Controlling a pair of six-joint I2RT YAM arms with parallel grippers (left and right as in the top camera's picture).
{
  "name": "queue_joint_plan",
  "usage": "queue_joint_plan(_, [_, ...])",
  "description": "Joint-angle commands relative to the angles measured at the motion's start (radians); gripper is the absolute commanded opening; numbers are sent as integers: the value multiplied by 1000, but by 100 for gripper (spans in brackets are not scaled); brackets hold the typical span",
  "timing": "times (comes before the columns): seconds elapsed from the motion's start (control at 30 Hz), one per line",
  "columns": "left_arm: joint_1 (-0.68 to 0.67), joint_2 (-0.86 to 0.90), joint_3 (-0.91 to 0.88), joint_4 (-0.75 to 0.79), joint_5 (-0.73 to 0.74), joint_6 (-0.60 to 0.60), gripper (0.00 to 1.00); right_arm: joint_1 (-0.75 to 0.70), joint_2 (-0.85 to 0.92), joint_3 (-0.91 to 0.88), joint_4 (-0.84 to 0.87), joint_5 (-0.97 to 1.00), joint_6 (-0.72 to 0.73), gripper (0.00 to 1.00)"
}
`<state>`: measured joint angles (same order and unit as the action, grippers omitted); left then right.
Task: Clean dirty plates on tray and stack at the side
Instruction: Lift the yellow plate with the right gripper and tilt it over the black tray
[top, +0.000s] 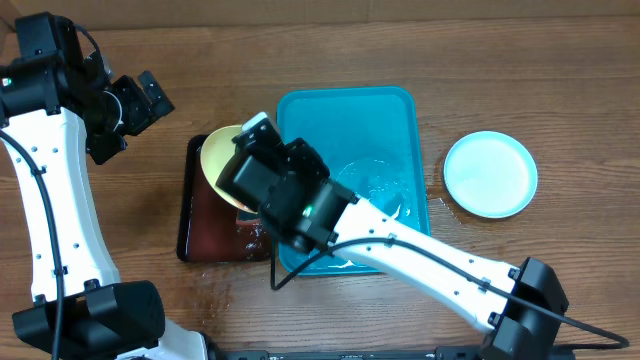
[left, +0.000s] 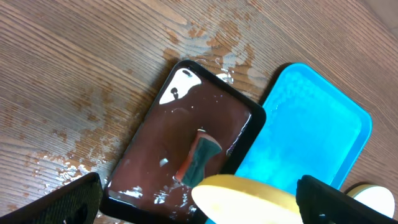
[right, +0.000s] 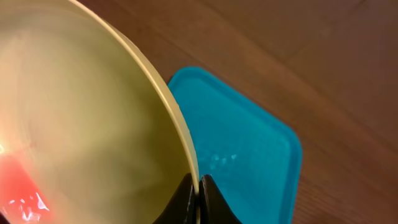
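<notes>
My right gripper (right: 198, 198) is shut on the rim of a pale yellow-green plate (right: 81, 124) with a red smear at its lower left. It holds the plate (top: 222, 155) tilted over the black tray; the plate's edge also shows in the left wrist view (left: 249, 199). The turquoise tray (top: 400, 110) lies at the centre, wet. A white-bluish plate (top: 490, 174) lies on the table at the right. My left gripper (top: 135, 105) is open and empty, held high at the far left.
A black tray with reddish-brown liquid inside (left: 186, 143) lies left of the turquoise tray (left: 311, 124); a sponge-like object (left: 198, 158) lies in it. Water drops spot the wood around it.
</notes>
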<state>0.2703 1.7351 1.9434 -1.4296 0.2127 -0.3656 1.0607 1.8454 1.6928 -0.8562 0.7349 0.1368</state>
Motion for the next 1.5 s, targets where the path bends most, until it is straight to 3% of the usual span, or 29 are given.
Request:
queue_joint_plan(0.0, [4, -9, 16, -3, -13, 6, 100, 46, -4, 21, 6, 178, 16, 4])
queue_joint_plan(0.6, [4, -9, 16, -3, -13, 6, 100, 170, -4, 21, 6, 425, 15, 4])
queue_joint_plan(1.47, [4, -9, 16, -3, -13, 6, 100, 190, -4, 21, 11, 468, 15, 4])
